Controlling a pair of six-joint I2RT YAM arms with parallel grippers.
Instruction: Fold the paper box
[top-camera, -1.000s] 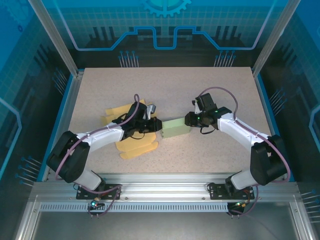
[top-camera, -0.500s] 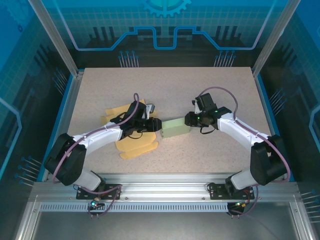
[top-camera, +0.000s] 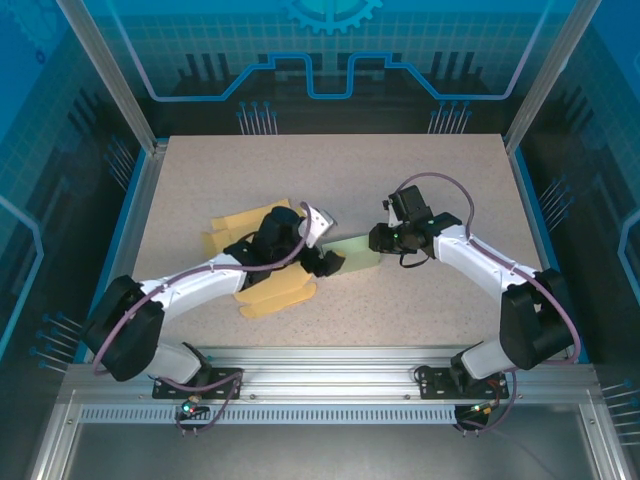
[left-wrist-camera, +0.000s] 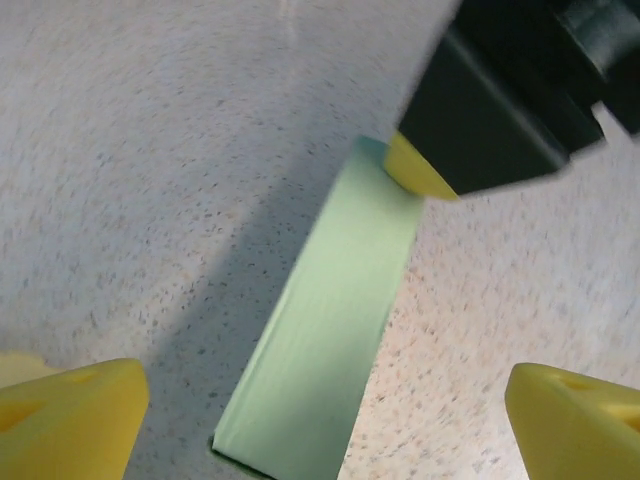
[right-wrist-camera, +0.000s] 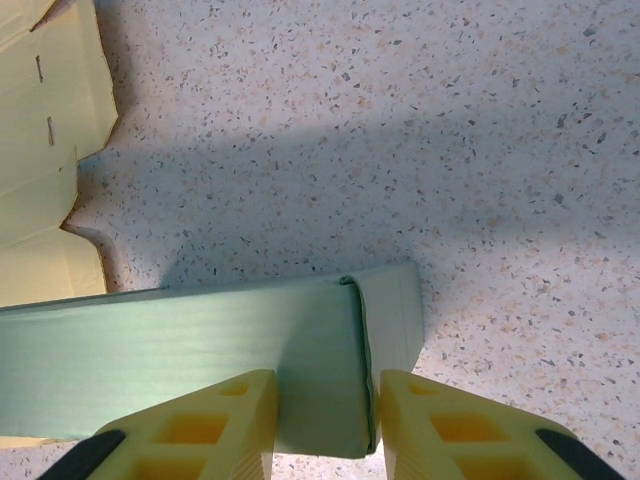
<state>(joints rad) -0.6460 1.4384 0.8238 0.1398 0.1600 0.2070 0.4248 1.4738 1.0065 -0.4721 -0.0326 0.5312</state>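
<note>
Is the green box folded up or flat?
Folded up: the green box shows faces meeting at a creased corner, held in the right pincer.

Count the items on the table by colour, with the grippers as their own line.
green box: 1
yellow flat cardboard pile: 1 (number of sheets unclear)
grippers: 2, the left gripper and the right gripper
Total: 4
</note>
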